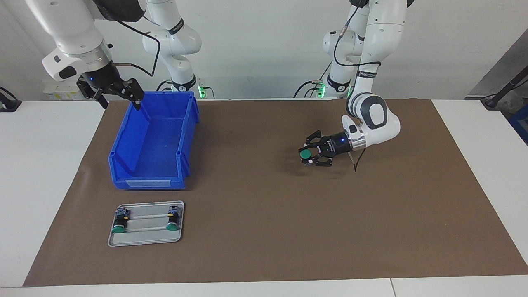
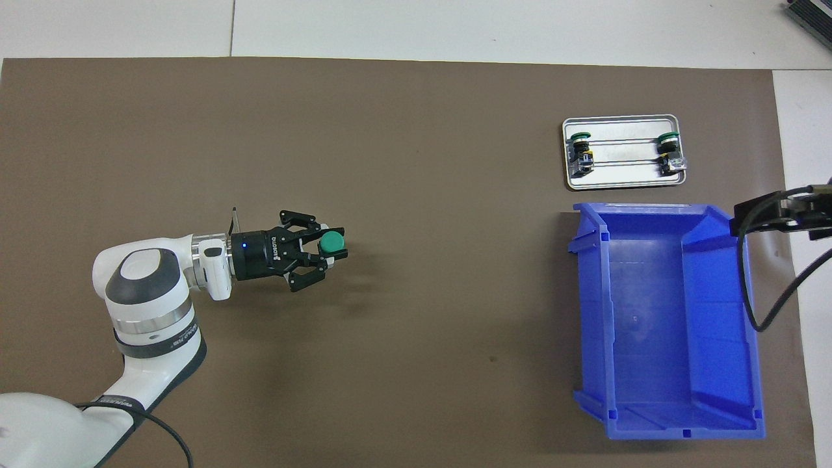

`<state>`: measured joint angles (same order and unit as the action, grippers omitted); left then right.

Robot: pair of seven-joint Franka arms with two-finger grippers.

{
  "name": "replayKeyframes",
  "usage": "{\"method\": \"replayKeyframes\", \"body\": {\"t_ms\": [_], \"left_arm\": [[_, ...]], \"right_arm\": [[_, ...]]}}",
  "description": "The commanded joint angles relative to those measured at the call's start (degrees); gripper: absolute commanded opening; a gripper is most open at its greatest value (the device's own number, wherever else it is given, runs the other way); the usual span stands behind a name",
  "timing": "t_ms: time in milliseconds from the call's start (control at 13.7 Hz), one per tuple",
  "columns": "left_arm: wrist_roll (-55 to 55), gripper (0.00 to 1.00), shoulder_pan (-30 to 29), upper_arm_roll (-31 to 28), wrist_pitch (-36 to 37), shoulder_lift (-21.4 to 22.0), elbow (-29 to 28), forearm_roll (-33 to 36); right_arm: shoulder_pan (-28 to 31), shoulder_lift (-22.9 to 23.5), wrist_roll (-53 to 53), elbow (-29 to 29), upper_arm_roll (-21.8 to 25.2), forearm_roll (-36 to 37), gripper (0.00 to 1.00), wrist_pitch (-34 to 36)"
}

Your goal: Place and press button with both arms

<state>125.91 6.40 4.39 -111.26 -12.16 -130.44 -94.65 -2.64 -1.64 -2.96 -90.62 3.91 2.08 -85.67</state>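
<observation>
1. A white worktop carries a brown mat that fills most of both views; a pale wall runs along the top of the facing view.
2. The left arm enters from the upper right of the facing view and bends low over the mat. Its left gripper lies nearly level, right of centre in that frame and left of centre in the overhead view.
3. The jaws of the left gripper are closed on the button, whose round green cap shows at the fingertips. The button is held clear of the mat, over bare mat toward the left arm's end of the worktop.
4. The right arm sits at the upper left of the facing view. Its right gripper hangs over the end of the blue bin nearest the tray, jaws spread wide and empty. In the overhead view only its cable and part of the gripper body show at the right edge.
5. The blue bin stands open-topped toward the right arm's end of the worktop.
6. A metal tray, lower left in the facing view, lies just beside the bin and farther from the robots. It holds two more green-capped buttons: one and another, well apart on two thin rails.
</observation>
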Motion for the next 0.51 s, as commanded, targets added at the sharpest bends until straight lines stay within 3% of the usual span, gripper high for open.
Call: {"method": "replayKeyframes", "body": {"t_ms": [0, 219, 364, 437], "left_arm": [[4.34, 0.33, -1.65, 0.18, 3.59, 0.74, -3.06, -2.03], [8.55, 0.33, -2.1, 0.18, 5.52, -0.84, -4.21, -2.29], [14.24, 0.32, -3.14, 0.09, 11.22, -6.63, -3.6, -4.83], [14.97, 0.32, -3.41, 0.09, 10.98, -6.65, -3.51, -4.84]], "right_arm": [[0.62, -1.26, 0.41, -1.4, -0.39, 0.21, 1.0, 0.16], [0.62, -1.26, 0.41, -1.49, -0.39, 0.21, 1.0, 0.16], [0.62, -1.35, 0.41, -1.49, -0.31, 0.21, 1.0, 0.16], [0.62, -1.35, 0.41, -1.58, -0.39, 0.21, 1.0, 0.16]]}}
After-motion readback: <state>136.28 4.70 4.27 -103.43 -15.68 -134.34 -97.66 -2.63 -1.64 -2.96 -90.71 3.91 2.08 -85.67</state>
